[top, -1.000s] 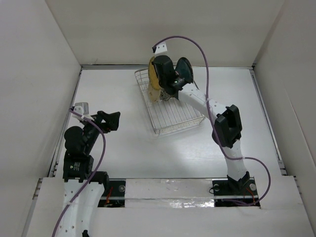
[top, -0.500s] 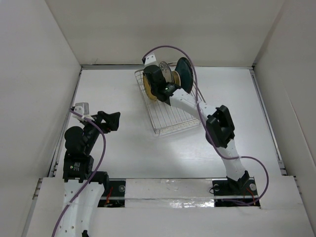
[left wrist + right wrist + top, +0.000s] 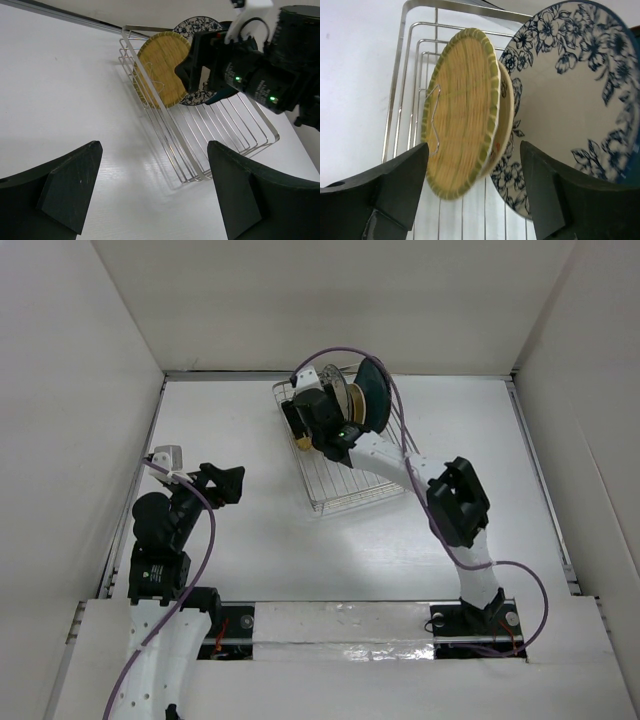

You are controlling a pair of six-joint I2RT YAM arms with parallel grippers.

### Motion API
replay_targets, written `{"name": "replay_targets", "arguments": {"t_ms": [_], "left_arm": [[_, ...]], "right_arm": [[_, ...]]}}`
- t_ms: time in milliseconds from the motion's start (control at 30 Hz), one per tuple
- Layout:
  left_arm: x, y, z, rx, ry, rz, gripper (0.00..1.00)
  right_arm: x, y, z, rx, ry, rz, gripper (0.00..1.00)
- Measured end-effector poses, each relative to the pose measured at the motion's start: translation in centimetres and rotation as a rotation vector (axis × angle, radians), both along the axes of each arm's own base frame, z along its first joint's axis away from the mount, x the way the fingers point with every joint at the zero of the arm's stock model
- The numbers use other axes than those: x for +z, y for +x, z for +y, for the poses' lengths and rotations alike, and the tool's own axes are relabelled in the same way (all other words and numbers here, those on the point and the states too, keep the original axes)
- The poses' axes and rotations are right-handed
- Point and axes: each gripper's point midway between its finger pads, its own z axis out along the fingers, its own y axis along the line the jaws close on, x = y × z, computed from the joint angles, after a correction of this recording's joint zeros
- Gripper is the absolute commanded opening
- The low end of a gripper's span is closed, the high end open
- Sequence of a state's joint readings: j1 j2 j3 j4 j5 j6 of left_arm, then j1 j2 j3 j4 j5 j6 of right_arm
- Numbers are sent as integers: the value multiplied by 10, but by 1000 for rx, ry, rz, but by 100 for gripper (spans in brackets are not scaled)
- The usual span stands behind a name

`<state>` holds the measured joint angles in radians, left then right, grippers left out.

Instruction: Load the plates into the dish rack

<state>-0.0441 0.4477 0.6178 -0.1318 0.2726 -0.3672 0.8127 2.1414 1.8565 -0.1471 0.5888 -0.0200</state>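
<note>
The yellow woven plate stands on edge in the dish rack, leaning against a wire prong. Right behind it stands the white plate with blue pattern. My right gripper is open, its jaws well apart on either side of the yellow plate's lower rim and touching nothing. From above, the right gripper hovers over the rack's far left end, with a dark teal plate upright at the back. My left gripper is open and holds nothing, high over the table short of the rack.
The rack sits askew at the table's back centre, its near half holding only bare wires. White walls close in the table on three sides. My left arm stays at the near left.
My right gripper has opened and let go of the yellow plate, which now stands in the rack. The right wrist has shifted left and lower. The left arm has not moved.
</note>
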Motion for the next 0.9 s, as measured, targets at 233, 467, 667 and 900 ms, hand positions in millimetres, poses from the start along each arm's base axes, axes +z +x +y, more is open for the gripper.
{"name": "replay_targets", "arguments": {"t_ms": [233, 467, 667, 900], "left_arm": [[0, 0, 0, 0, 0, 0, 85], [5, -5, -2, -15, -3, -23, 84], [43, -24, -4, -27, -27, -160, 84], [89, -42, -4, -29, -49, -285, 83]], "right_arm": [[67, -48, -12, 75, 215, -59, 96], [137, -119, -37, 156, 463, -170, 94], [154, -159, -83, 141, 638, -230, 93], [187, -185, -111, 145, 755, -282, 92]]}}
